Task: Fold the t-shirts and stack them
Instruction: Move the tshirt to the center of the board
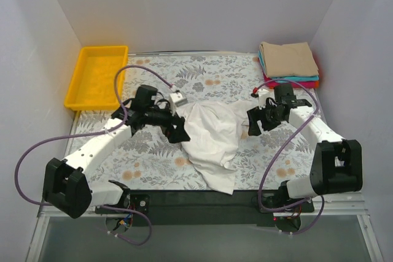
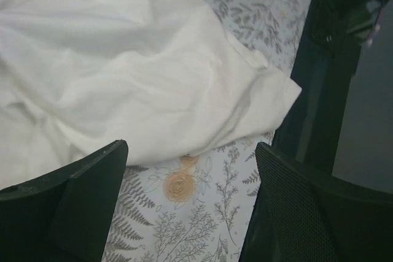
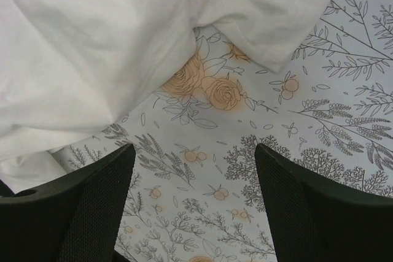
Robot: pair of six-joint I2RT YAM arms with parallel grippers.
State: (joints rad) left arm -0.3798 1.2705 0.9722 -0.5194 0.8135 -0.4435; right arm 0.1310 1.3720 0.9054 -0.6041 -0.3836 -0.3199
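Observation:
A crumpled white t-shirt [image 1: 212,136] lies in a loose heap in the middle of the floral table cover [image 1: 153,164]. The left gripper [image 1: 178,128] hovers at its left edge, open, with only patterned cover between its fingers [image 2: 73,200]; the white t-shirt [image 2: 123,72] lies just beyond the tips. My right gripper [image 1: 253,121] sits at the shirt's right edge, also open and empty, the white t-shirt [image 3: 92,47] ahead of its fingers [image 3: 307,207]. A stack of folded t-shirts [image 1: 288,61], tan on top over teal and red, rests at the back right corner.
A yellow bin [image 1: 98,75] stands at the back left corner. White walls enclose the table on three sides. Purple cables loop from both arms over the cover. A dark strip [image 1: 202,199] runs along the near edge.

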